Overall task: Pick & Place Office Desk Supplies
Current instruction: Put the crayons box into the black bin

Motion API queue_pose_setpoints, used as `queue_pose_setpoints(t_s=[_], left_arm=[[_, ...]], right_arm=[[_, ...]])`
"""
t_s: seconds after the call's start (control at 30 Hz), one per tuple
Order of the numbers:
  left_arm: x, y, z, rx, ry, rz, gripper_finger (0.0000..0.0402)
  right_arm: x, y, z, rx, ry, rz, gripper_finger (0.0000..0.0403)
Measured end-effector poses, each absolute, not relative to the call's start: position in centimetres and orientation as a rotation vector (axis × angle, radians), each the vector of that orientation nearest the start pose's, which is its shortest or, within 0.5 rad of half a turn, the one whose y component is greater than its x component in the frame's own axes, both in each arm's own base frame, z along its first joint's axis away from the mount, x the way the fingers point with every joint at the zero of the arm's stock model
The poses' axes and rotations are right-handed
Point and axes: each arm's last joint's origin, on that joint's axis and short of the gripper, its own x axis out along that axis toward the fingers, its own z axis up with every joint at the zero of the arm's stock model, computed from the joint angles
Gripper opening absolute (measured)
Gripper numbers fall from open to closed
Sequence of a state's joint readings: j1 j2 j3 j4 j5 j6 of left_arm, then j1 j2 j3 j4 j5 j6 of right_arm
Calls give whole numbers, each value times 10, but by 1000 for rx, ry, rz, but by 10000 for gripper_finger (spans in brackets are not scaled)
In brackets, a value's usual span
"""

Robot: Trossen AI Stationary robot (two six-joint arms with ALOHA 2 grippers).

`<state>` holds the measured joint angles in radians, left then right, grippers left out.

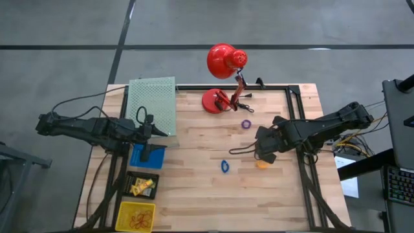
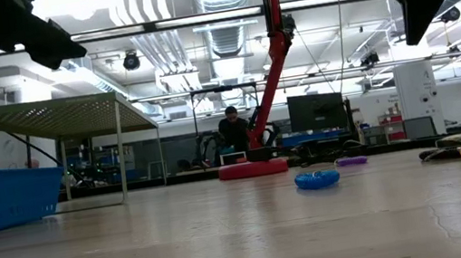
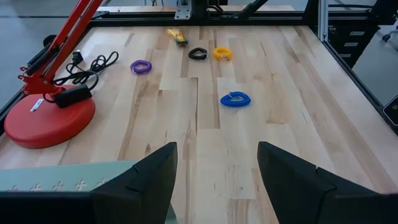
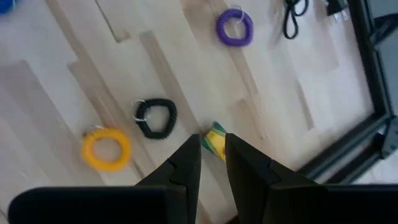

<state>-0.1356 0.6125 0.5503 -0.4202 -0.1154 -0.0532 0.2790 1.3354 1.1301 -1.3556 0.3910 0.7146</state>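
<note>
Small coil rings lie flat on the wooden table: a purple one point(image 1: 246, 123), a blue one point(image 1: 224, 166), a yellow-orange one point(image 4: 106, 149) and a black one point(image 4: 155, 118). A small yellow piece point(image 4: 216, 140) lies beside the black ring. My right gripper point(image 4: 213, 146) hangs well above the table, pointing steeply down over the yellow piece. Its fingers stand a narrow gap apart with nothing between them. My left gripper point(image 3: 217, 180) waits partly open at the table's left, above the edge of the green perforated rack point(image 1: 153, 103).
A red desk lamp point(image 1: 223, 77) with its black cord point(image 3: 84, 68) stands at the far middle. Along the left side sit a blue bin point(image 1: 147, 155), a black bin with yellow pieces point(image 1: 141, 186) and a yellow bin point(image 1: 137, 215). Bare wood lies around the blue ring.
</note>
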Motion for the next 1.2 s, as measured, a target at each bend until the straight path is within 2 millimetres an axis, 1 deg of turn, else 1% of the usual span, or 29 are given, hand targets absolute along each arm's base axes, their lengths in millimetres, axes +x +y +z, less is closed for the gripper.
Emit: queue_pose_setpoints(t_s=[0.13, 0.2, 0.27, 0.4, 0.53, 0.7, 0.8, 0.87, 1.0, 1.2], left_arm=[[137, -15, 255, 8, 479, -7, 230], [137, -15, 255, 8, 479, -7, 230], [137, -15, 255, 8, 479, -7, 230], [137, -15, 255, 8, 480, -7, 230], [137, -15, 255, 8, 480, -7, 230], [137, -15, 255, 8, 480, -7, 229], [137, -15, 255, 8, 480, -7, 229], [137, -15, 255, 8, 480, -7, 229], [137, -15, 255, 8, 480, -7, 229], [137, -15, 255, 8, 480, -7, 229]], right_arm=[[203, 47, 265, 127, 1345, -650, 81], [199, 46, 257, 163, 1369, -691, 92], [194, 44, 247, 140, 1413, -702, 106], [187, 42, 228, 21, 1502, -638, 136], [182, 41, 214, -72, 1574, -543, 158], [176, 41, 197, -199, 1622, -418, 166], [178, 41, 186, -277, 1602, -304, 164], [179, 41, 182, -297, 1605, -267, 162], [179, 41, 181, -296, 1618, -265, 161], [180, 42, 181, -278, 1605, -280, 181]])
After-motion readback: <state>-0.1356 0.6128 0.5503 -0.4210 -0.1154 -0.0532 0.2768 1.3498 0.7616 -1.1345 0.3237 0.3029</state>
